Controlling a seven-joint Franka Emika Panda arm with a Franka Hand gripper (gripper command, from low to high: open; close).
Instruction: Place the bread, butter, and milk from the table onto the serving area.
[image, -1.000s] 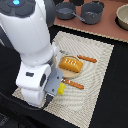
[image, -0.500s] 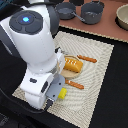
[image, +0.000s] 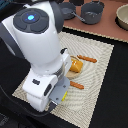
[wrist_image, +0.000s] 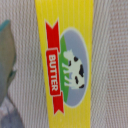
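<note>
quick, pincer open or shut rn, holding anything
Pincer: cannot be told; hidden behind the arm outside, and the wrist view shows only the butter on the mat.

bread (image: 75, 65) x1 | butter (wrist_image: 65, 65) x1 | placemat (image: 102, 70) x1 | pots (image: 91, 12) x2

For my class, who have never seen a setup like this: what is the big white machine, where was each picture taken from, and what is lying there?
The white machine is a robot arm. One picture comes from a camera off the arm; the other looks down from its wrist. On the striped mat lie the bread and two orange-handled utensils. Pots stand behind. The wrist camera sees the yellow butter packet close below, lying on the mat. The claw is not visible, so I cannot tell whether anything is held.
</note>
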